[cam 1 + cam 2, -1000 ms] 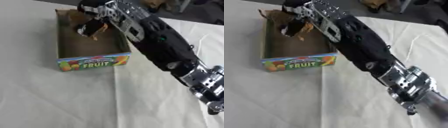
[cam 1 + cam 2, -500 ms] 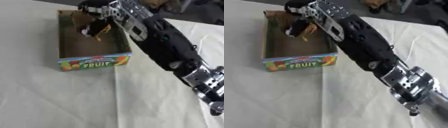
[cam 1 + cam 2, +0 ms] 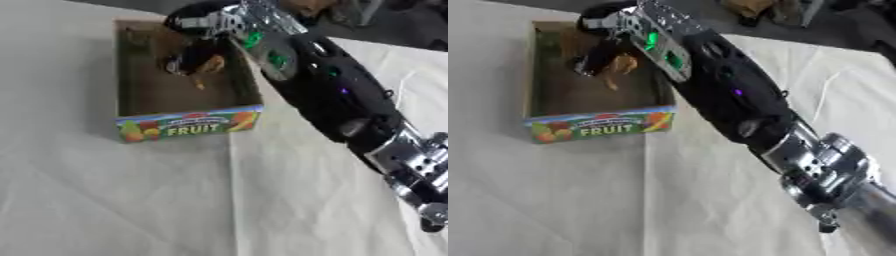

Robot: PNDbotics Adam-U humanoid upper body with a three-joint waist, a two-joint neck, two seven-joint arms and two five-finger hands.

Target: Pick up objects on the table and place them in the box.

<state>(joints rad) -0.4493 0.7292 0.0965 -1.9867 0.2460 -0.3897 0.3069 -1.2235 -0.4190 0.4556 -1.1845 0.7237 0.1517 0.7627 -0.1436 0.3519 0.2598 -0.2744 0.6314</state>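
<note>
The right hand [image 3: 194,56] and forearm are glossy black plastic with bright silver metal at the wrist joints. Beneath the hand, the box [image 3: 188,124] is matt brown cardboard with a smooth printed paper front. The orange-tan object [image 3: 210,65] in its fingers looks matt. Below the arm, the cloth [image 3: 131,200] is pale, matt and softly creased.

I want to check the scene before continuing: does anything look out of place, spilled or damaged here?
Nothing stands out. The fruit box sits upright on the white cloth, walls intact. The right robot hand is over the box with a tan object at its fingers; nothing is spilled.
</note>
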